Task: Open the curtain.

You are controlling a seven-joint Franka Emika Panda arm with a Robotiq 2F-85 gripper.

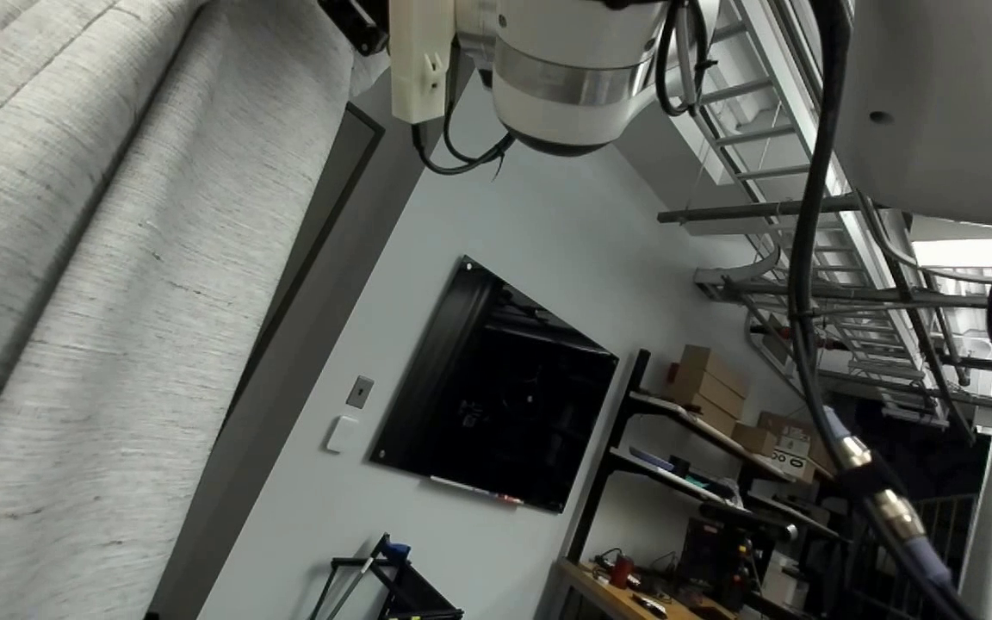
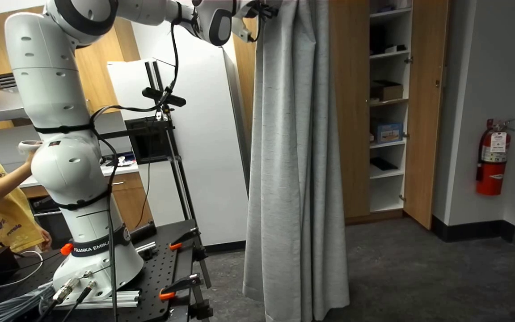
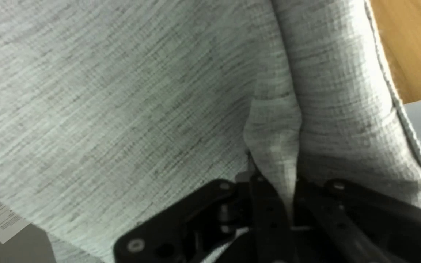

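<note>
The curtain is a light-grey woven drape with long pleats. In an exterior view the curtain (image 2: 284,188) hangs bunched in narrow folds from above the frame nearly to the floor. In an exterior view the curtain (image 1: 169,344) also fills the left side, close to the camera. My gripper (image 2: 267,10) is at the curtain's upper part, at the top of that view, and partly shows as a dark piece at the top of an exterior view (image 1: 358,26). In the wrist view the gripper (image 3: 278,186) is shut on a pinched fold of the curtain (image 3: 122,109). The fingertips are partly hidden by cloth.
A wooden cabinet with an open door (image 2: 427,112) stands behind the curtain. A red fire extinguisher (image 2: 492,165) hangs on the wall at the right. A white fridge (image 2: 208,147) and a post with a camera (image 2: 163,96) stand near the arm. A person in yellow (image 2: 2,205) is at the left.
</note>
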